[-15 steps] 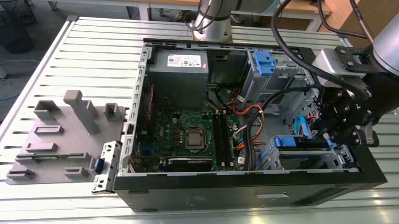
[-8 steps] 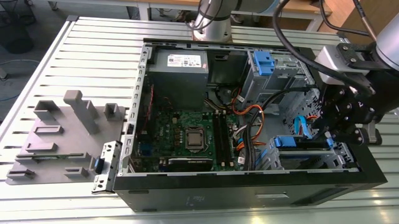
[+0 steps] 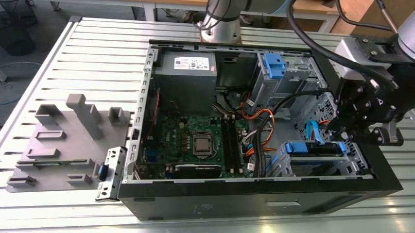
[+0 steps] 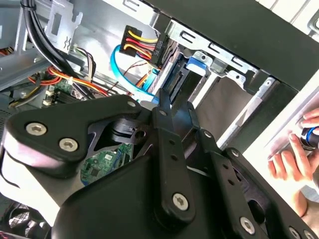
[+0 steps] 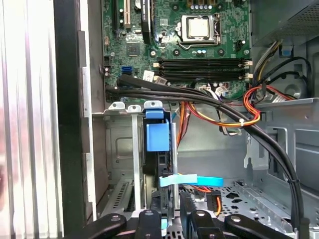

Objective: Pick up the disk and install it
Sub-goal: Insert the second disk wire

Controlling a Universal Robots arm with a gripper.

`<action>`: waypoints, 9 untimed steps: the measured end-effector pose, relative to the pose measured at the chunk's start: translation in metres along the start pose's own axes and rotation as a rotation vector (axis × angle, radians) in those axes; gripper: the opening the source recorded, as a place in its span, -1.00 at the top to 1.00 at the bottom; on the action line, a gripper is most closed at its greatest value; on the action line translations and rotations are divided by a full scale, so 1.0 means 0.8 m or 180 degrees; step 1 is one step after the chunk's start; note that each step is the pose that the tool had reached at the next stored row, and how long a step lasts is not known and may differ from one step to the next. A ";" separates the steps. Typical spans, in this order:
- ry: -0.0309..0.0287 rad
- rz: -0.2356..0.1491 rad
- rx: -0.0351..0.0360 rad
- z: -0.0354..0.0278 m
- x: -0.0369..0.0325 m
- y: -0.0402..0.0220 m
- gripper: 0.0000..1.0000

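Disk [image 5: 157, 137] upright in drive bay [image 5: 124, 106], just beyond tool [image 5: 171, 217], tool part open

An open black computer case [image 3: 259, 201] lies on its side on a slatted metal tabletop [image 3: 84, 58]. Inside it, a grey power supply [image 3: 184, 80] with a white sticker sits next to a green motherboard [image 3: 194, 131], whose processor socket [image 3: 202, 144] is near the board's middle. A small blue clip [image 3: 275, 65] sits in the drive cage beside the power supply, toward the exterior view's right. Orange, red and yellow wires [image 3: 256, 116] run between the board and the cages. On the exterior view's left, a grey moulded fixture [image 3: 58, 145] rests on the tabletop, with a metal bracket [image 3: 110, 174] between it and the case. In the first wrist view, black cables [image 5: 199, 97] cross beside the memory slots [image 5: 199, 69].
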State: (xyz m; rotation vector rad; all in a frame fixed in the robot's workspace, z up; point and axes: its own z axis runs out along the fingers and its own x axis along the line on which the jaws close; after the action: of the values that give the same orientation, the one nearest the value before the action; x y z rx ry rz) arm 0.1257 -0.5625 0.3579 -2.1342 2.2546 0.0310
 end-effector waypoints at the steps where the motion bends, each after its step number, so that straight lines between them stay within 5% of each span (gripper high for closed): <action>1: 0.0000 0.0000 0.0000 0.0003 -0.0038 0.0002 0.41; 4: 0.0000 0.0000 0.0000 0.0013 -0.0136 0.0007 0.41; 9: 0.0001 0.0000 0.0000 0.0053 -0.0183 -0.0045 0.41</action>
State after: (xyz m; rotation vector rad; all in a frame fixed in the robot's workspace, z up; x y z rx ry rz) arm 0.1302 -0.5479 0.3543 -2.1343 2.2547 0.0308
